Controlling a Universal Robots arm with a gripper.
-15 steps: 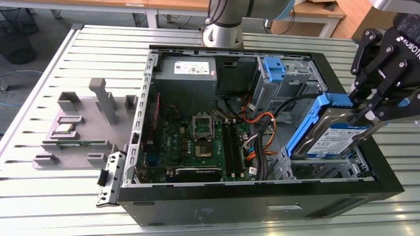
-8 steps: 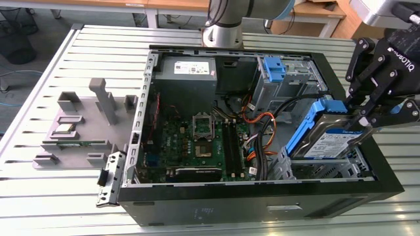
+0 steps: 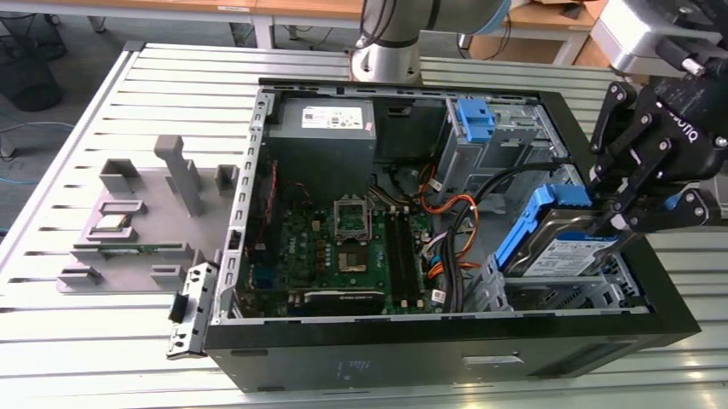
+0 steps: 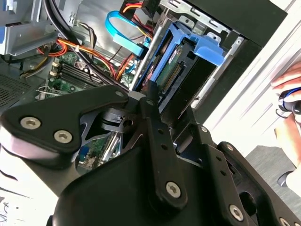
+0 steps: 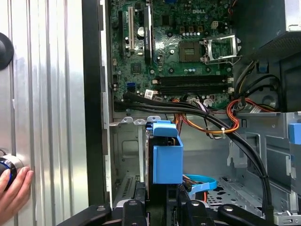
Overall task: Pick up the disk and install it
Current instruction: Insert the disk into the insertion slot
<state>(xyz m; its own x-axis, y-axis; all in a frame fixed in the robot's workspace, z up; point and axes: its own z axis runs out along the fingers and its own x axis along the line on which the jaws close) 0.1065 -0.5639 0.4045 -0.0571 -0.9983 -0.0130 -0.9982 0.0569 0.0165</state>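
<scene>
End effector (image 3: pixel 620 223) clamped on disk (image 3: pixel 561 252) | disk tilted above drive cage (image 3: pixel 569 292) | wrist (image 3: pixel 680 141) angled downward

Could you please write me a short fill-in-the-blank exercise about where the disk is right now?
The gripper is shut on the disk, framed by a ____ carrier.
The disk is tilted at the drive bay, at the exterior view's ____ end of the computer case.
In the first wrist view, a person's ____ is on the table outside the case.
Missing: blue; right; hand.
</scene>
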